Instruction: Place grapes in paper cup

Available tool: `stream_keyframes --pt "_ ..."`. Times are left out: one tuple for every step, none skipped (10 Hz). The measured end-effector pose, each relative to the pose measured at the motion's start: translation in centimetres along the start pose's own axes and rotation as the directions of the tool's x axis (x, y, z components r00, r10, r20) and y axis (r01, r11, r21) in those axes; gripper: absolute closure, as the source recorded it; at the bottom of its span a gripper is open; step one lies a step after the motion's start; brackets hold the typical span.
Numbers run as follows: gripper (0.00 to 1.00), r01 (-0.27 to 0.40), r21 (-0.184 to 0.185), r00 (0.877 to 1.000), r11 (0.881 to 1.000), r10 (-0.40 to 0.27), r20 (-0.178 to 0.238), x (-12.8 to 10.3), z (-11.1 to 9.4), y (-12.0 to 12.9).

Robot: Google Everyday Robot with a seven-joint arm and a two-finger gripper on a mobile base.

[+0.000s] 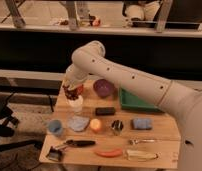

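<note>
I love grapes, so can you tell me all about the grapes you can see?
The grapes are a small, knobbly bunch, dark red-purple. They hang right above the paper cup near the table's back left corner, at the tip of the gripper, which reaches down over them. Whether they touch the white cup's rim cannot be told. The arm hides the top of the bunch.
</note>
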State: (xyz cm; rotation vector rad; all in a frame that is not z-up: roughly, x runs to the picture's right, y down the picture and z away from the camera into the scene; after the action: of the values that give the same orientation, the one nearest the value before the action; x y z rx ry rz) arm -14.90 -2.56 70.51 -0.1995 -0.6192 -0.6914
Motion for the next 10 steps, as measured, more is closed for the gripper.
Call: stream_keyframes --pt "0.98 0.003 0.004 1.000 1.000 -0.003 0.004 -0.1 0.2 -0.1" --pt "0.98 0.005 0.005 1.000 1.000 -0.005 0.005 -0.1 0.2 -0.1" --pt "0.98 0.007 0.013 1.000 1.000 -0.007 0.011 -0.1 0.5 -0.2" --pt "0.98 0.008 0.017 1.000 1.000 -0.009 0.015 -0.2 0.6 -0.3" --pt "0.98 0.008 0.022 1.000 1.000 -0.008 0.019 -0.1 0.7 -0.2" --pt "0.98 0.005 0.026 1.000 1.000 -0.006 0.025 0.1 0.8 -0.1" --pt "0.98 0.004 0.029 0.999 1.000 -0.005 0.034 0.3 1.0 0.1" --pt "0.98 0.004 0.031 0.999 1.000 -0.005 0.042 0.4 1.2 0.1" --pt "0.98 0.008 0.032 0.998 0.999 -0.010 0.056 0.5 1.4 0.1" --pt "0.98 0.013 0.030 0.997 0.999 -0.015 0.071 0.7 1.6 0.2"
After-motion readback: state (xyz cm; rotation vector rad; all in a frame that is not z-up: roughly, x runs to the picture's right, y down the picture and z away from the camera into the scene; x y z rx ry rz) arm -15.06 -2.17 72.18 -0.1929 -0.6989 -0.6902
